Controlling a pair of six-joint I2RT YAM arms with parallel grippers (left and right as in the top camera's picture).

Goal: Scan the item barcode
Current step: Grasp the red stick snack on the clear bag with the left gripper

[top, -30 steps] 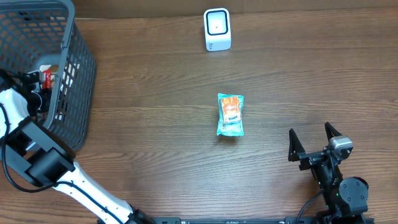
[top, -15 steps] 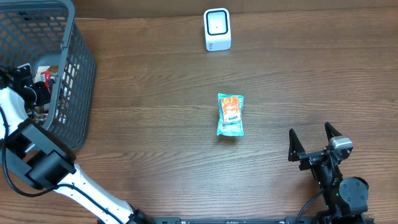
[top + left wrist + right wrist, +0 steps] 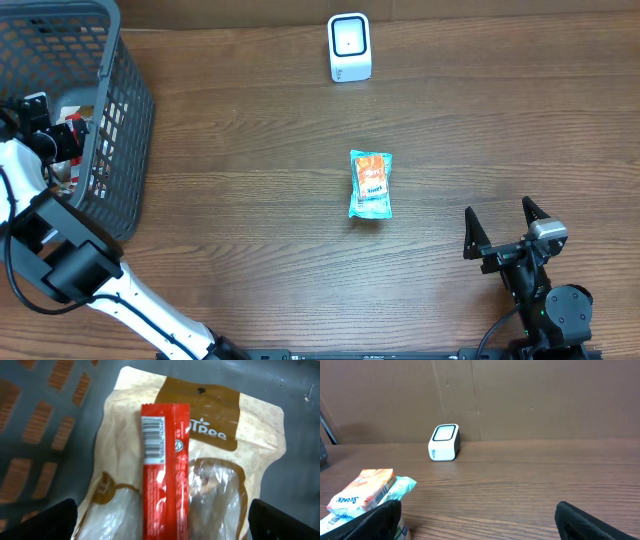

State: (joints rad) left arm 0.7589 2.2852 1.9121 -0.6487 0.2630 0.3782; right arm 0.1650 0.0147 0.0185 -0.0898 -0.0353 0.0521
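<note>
Left jaws farther, over barcoded wrapper [image 3: 167, 485]

Overhead cam looks straight down on the whole bench [image 3: 250, 250] from well up: basket [image 3: 125, 110] at left, scanner [image 3: 349, 47] at the far edge. L wrist cam points down into the basket, v. close on a red bar [image 3: 165, 475]. R wrist cam sits low, facing across the bench to the scanner — I get that and the orange packet [image 3: 362, 491] in overhead too.
</note>
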